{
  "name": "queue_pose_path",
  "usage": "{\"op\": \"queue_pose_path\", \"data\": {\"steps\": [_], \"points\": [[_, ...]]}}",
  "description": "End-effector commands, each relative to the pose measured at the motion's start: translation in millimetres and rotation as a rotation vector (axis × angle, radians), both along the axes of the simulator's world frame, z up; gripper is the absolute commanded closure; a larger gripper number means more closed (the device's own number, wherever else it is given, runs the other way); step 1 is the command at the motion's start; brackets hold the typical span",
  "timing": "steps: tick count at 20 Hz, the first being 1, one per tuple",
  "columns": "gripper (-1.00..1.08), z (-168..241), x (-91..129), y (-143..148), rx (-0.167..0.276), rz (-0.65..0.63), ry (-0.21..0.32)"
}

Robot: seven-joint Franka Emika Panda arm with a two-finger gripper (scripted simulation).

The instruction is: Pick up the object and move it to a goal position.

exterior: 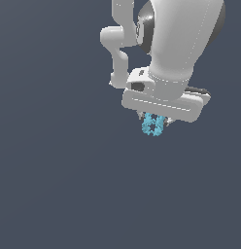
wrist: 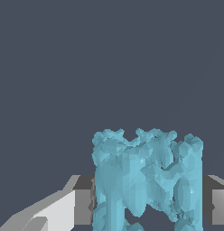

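The object (exterior: 152,125) is a small light-cyan knobbly piece with dark gaps. It hangs just below the white gripper (exterior: 154,120) in the exterior view, between the short fingers under the hand. In the wrist view the object (wrist: 145,180) fills the space between the two grey finger pads (wrist: 83,200), which press against its sides. The gripper (wrist: 147,203) is shut on the object. The fingertips are mostly hidden by the hand in the exterior view.
The white arm (exterior: 176,44) rises from the hand toward the top of the exterior view. Around it there is only a plain dark blue-grey background (exterior: 54,170). No goal marker shows.
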State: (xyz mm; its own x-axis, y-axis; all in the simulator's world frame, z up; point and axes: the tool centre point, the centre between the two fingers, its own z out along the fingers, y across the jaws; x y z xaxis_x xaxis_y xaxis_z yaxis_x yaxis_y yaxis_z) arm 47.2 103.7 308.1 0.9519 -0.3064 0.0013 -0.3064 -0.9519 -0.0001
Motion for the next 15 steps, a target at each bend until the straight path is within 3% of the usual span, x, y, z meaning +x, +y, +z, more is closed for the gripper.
{"op": "queue_pose_path", "data": {"steps": [1,15], "points": [[1.08,11.2,5.5,3.5,0.000,0.000,0.001],[1.08,34.0,18.5,11.1,0.000,0.000,0.001]]}}
